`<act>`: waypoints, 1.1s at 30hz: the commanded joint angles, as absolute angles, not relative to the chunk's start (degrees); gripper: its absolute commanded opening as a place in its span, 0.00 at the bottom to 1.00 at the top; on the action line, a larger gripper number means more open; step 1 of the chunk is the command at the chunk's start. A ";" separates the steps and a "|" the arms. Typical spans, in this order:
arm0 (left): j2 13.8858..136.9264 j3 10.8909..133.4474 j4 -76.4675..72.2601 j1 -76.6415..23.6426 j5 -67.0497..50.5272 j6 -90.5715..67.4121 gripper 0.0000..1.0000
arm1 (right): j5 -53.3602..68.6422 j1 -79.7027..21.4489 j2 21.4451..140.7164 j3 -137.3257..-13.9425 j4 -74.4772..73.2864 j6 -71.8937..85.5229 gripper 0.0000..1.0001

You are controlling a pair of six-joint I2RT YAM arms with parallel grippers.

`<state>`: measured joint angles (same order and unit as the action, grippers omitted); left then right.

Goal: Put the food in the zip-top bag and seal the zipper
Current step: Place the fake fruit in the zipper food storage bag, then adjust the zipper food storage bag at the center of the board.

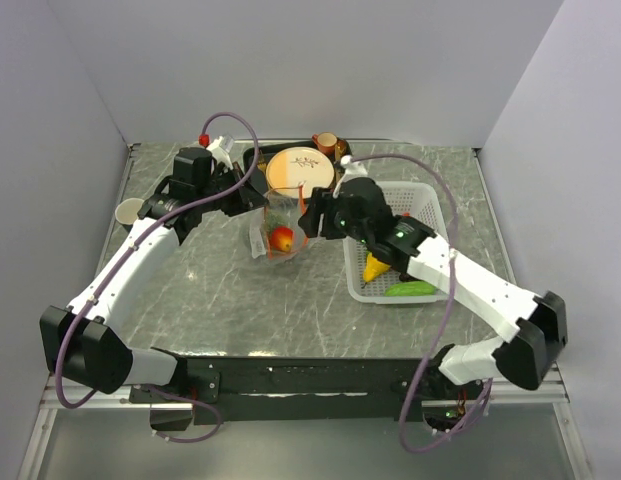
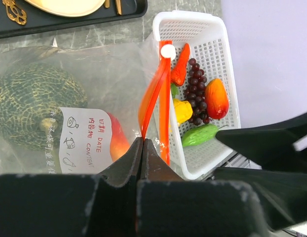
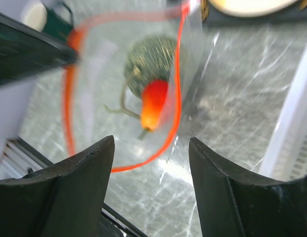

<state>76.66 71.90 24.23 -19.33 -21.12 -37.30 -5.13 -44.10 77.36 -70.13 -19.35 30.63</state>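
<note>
The clear zip-top bag (image 1: 275, 232) stands open in the middle of the table and holds the green melon (image 2: 34, 106) and a red piece (image 2: 118, 143). My left gripper (image 2: 142, 141) is shut on the orange-red zipper (image 2: 152, 94) at the bag's mouth. My right gripper (image 3: 151, 153) is open and empty just above the open mouth, where the melon (image 3: 153, 61) and red piece (image 3: 153, 103) show inside the zipper loop (image 3: 177, 98). The white basket (image 2: 193, 27) holds the carrot (image 2: 181, 64), grapes (image 2: 197, 91), an orange-red fruit (image 2: 216, 98), the pear (image 2: 182, 111) and the cucumber (image 2: 200, 134).
A black tray (image 1: 252, 160) with a cream plate (image 1: 300, 170) lies behind the bag, with a small brown cup (image 1: 325, 143) beyond it. A dark green cup (image 1: 130, 210) stands at the left edge. The basket (image 1: 430, 200) lies to the right of the bag.
</note>
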 commanded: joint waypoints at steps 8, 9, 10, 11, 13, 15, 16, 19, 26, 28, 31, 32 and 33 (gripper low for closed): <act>75.41 72.60 22.41 -19.42 -20.83 -37.00 0.01 | -3.42 -44.03 86.21 -73.03 -18.89 33.57 0.70; 75.24 72.42 22.41 -19.42 -20.66 -37.00 0.01 | -3.78 -44.03 86.74 -73.30 -18.98 33.75 0.70; 74.89 72.25 22.41 -19.42 -20.57 -37.00 0.01 | -3.61 -44.03 87.27 -73.39 -18.55 33.66 0.70; 74.88 72.07 22.24 -19.42 -20.48 -37.09 0.01 | -2.99 -44.03 88.41 -73.48 -17.94 33.58 0.70; 74.97 71.89 22.24 -19.42 -20.65 -37.18 0.01 | -1.59 -43.60 89.99 -74.18 -18.02 33.84 0.63; 75.15 71.89 22.15 -19.42 -20.74 -37.18 0.01 | -0.18 -43.42 91.75 -75.67 -18.19 33.58 0.31; 75.06 71.98 22.24 -19.42 -20.66 -37.18 0.01 | -0.18 -43.42 91.93 -75.93 -17.93 33.57 0.18; 74.10 74.00 24.08 -18.81 -18.29 -36.39 0.01 | 1.32 -43.51 89.66 -77.69 -16.35 32.35 0.00; 70.93 77.97 29.09 -14.95 -5.02 -33.92 0.01 | 4.91 -43.51 88.22 -88.03 -14.31 26.55 0.00; 71.63 75.86 29.88 -13.98 -5.10 -34.71 0.01 | 4.93 -43.68 91.39 -93.40 -20.55 24.44 0.00; 70.67 71.55 28.66 -12.75 -6.49 -35.94 0.01 | 8.50 -44.56 88.52 -88.19 -11.98 25.92 0.00; 70.06 69.80 27.87 -12.57 -6.94 -36.12 0.01 | 8.18 -44.56 88.85 -88.33 -11.52 27.06 0.00; 69.70 69.18 27.08 -12.57 -7.55 -36.30 0.01 | 7.65 -44.39 91.03 -90.33 -18.13 26.46 0.00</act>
